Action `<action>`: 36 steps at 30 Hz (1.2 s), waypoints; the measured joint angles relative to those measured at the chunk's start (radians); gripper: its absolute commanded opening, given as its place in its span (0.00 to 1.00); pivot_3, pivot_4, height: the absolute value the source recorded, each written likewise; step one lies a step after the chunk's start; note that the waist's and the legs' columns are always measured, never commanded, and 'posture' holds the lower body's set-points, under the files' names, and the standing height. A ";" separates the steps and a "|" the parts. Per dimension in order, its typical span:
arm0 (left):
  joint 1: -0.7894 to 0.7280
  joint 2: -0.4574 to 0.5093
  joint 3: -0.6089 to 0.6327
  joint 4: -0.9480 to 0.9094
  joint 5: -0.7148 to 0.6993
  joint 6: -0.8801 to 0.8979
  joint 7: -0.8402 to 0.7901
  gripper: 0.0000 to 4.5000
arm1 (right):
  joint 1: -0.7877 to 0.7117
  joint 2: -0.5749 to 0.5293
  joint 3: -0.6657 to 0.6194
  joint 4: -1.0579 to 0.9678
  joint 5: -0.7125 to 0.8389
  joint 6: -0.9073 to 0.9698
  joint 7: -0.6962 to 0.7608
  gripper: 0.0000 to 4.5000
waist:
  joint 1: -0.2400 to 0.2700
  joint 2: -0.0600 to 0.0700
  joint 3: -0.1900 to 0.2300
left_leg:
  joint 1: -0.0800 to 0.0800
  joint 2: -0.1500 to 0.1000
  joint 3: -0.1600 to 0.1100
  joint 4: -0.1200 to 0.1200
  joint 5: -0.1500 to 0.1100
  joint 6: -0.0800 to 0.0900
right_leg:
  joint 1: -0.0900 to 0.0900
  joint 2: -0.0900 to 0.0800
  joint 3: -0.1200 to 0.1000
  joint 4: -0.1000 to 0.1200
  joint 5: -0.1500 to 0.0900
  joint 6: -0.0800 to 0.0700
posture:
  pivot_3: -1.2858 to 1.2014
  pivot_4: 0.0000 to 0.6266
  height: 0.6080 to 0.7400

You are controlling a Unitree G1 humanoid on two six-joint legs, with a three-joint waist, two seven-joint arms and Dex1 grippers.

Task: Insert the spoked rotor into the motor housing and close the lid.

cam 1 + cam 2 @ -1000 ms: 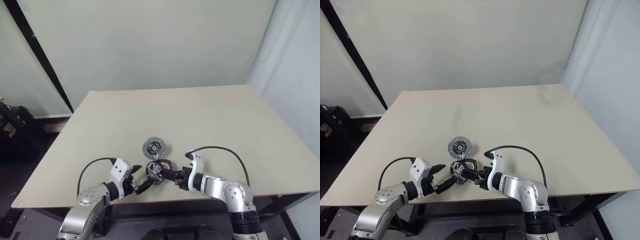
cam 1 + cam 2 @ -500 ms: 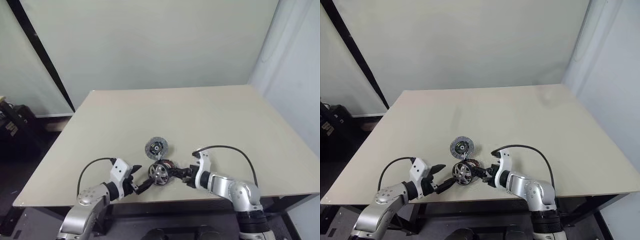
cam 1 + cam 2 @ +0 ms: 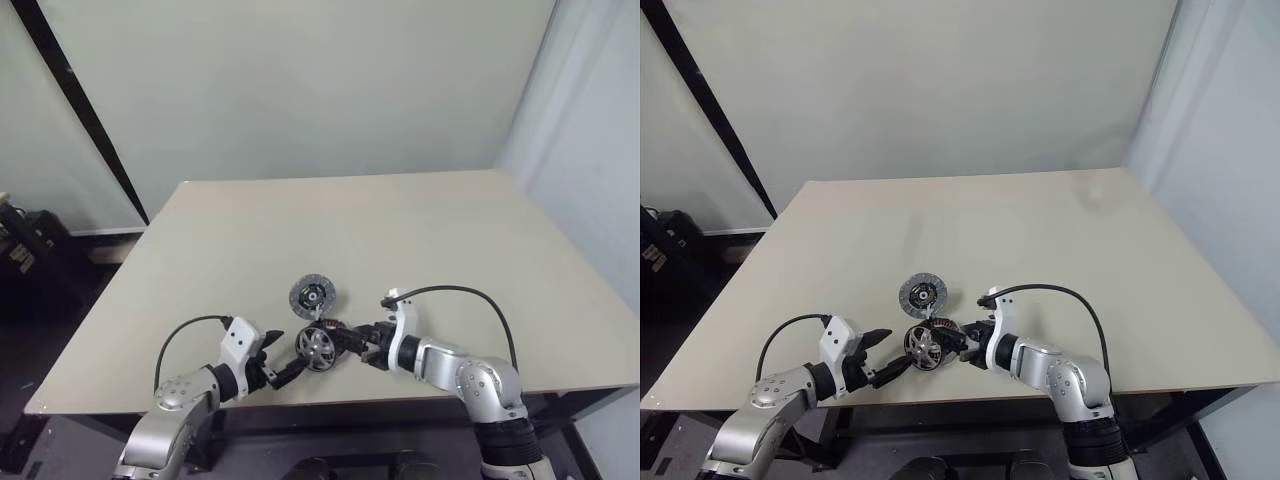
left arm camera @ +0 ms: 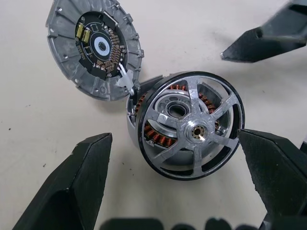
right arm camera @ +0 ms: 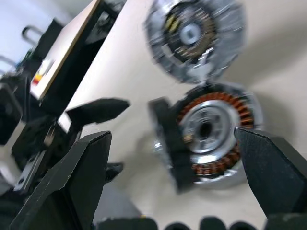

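Head camera views: A pale table [image 3: 420,240] stands before a plain wall. Near its front edge the spoked rotor [image 3: 317,347] stands tilted on its rim against the motor housing [image 3: 333,331], whose copper windings show just behind it. The lid [image 3: 310,296] lies on the table just beyond them, with its inner face up. The left gripper [image 3: 283,352] hovers just left of the rotor, released, its fingers spread and grasping nothing. The right gripper [image 3: 355,345] points in from the right, close beside the housing, likewise spread and empty. A black cable loops over each wrist.

Left wrist view: The spoked rotor [image 4: 197,131] leans over the mouth of the motor housing [image 4: 158,125], not seated; reddish windings show through its spokes. The lid [image 4: 95,49] lies beside the housing, touching or nearly touching its rim, circuit side up. The left gripper's fingers [image 4: 72,189] flank the rotor, apart from it. A tip of the right gripper [image 4: 264,43] shows beyond.

Right wrist view: The rotor [image 5: 169,143] appears edge-on, propped against the housing [image 5: 216,127]. The lid [image 5: 194,36] lies beyond. The right gripper's fingers [image 5: 67,191] stand wide apart, clear of both parts.
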 measured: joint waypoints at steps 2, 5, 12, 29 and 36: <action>0.000 0.002 0.000 0.000 0.000 0.001 -0.001 1.00 | 0.000 -0.001 0.026 0.002 -0.017 -0.023 0.014 0.99 | 0.000 0.000 0.000 | 0.000 0.000 0.000 0.000 0.000 0.000 | 0.000 0.000 0.000 0.000 0.000 0.000 | 0.52 0.00 1.00; 0.002 0.009 0.000 0.000 0.000 0.004 -0.002 1.00 | 0.000 -0.004 0.051 0.011 -0.045 -0.054 0.031 0.99 | 0.000 0.000 0.000 | 0.000 0.000 0.000 0.000 0.000 0.000 | 0.000 0.000 0.000 0.000 0.000 0.000 | 0.52 0.00 1.00; 0.012 0.019 0.004 0.000 -0.002 0.017 -0.004 1.00 | -0.003 -0.006 0.092 0.050 -0.093 -0.090 0.059 0.99 | 0.000 0.000 0.000 | 0.000 0.000 0.000 0.000 0.000 0.000 | 0.000 0.000 0.000 0.000 0.000 0.000 | 0.52 0.00 1.00; 0.014 0.022 0.009 0.000 -0.002 0.019 -0.002 1.00 | -0.005 0.026 0.078 0.089 -0.128 -0.099 0.037 0.15 | 0.000 0.000 0.000 | 0.000 0.000 -0.001 0.000 0.000 0.000 | 0.000 0.000 0.000 0.000 0.000 0.000 | 0.52 0.00 1.00; 0.014 0.021 0.009 0.000 -0.002 0.019 -0.002 1.00 | -0.006 0.117 -0.047 0.102 -0.062 0.003 -0.014 0.09 | 0.000 0.000 0.000 | 0.000 0.000 -0.001 0.001 0.000 0.000 | 0.000 0.000 0.000 0.000 0.000 0.000 | 0.52 0.00 1.00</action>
